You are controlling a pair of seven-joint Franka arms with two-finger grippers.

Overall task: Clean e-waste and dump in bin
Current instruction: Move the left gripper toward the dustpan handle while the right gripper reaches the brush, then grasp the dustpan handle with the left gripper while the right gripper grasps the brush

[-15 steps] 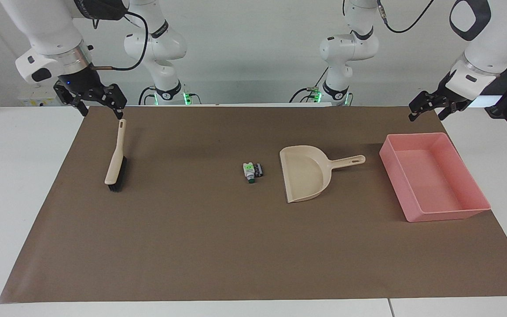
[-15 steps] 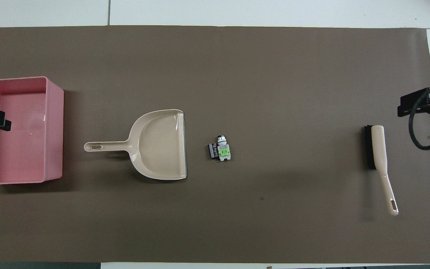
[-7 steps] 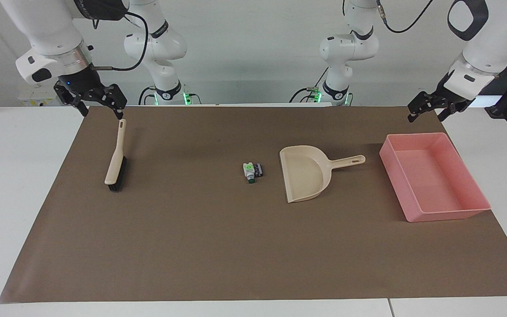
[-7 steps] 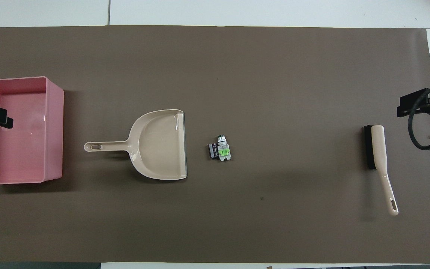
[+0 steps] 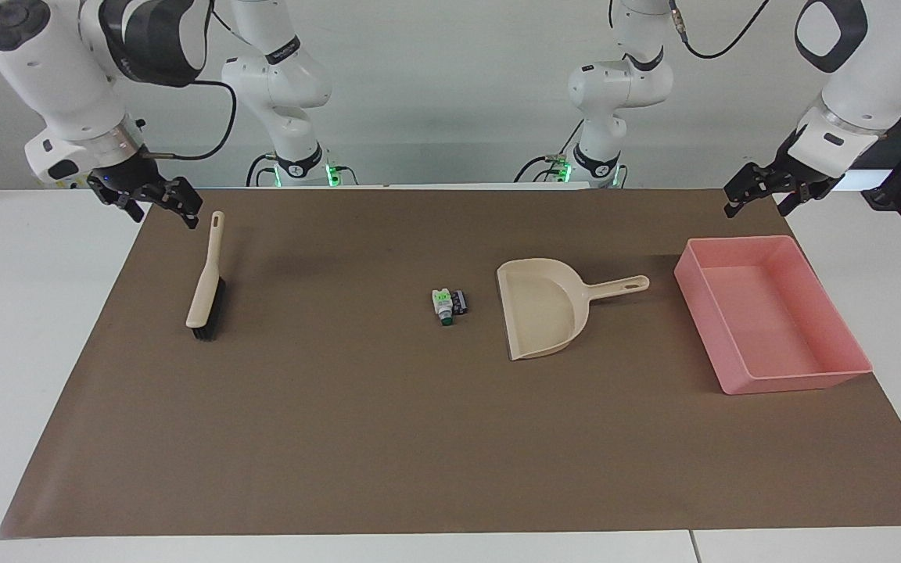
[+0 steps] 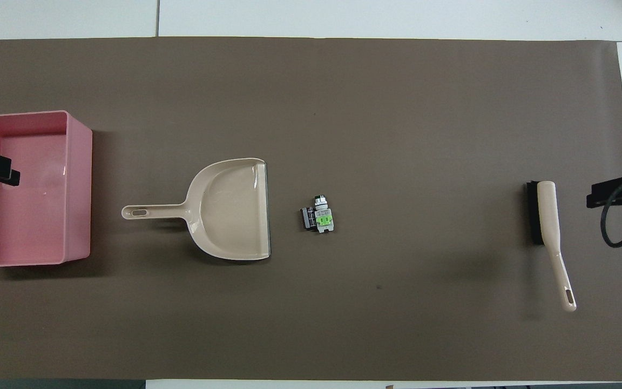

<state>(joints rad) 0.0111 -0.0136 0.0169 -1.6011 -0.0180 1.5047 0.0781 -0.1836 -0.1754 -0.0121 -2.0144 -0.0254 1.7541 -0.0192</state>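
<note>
Scrap bits (image 5: 448, 304) lying mid-tabletop (image 5: 388, 438) beside dustpan (image 5: 542, 308). Pink bin (image 5: 771, 322) sitting toward left arm's end. Right tool (image 5: 155, 205) hanging spread wide, empty, over brush (image 5: 206, 291) bristle end. Left tool (image 5: 763, 195) hanging spread, empty, over bin edge.

A: Where does the facing camera sit?
B: High, across the desk (image 5: 20, 328) from the robots, looking back at both arm bases and the whole mat (image 5: 388, 438).
A: And the overhead one?
B: Above the robots' end, aimed steeply down and forward, half a turn round. Both share the mat, bin (image 5: 771, 320), dustpan (image 6: 224, 210) and brush (image 6: 548, 227).
</note>
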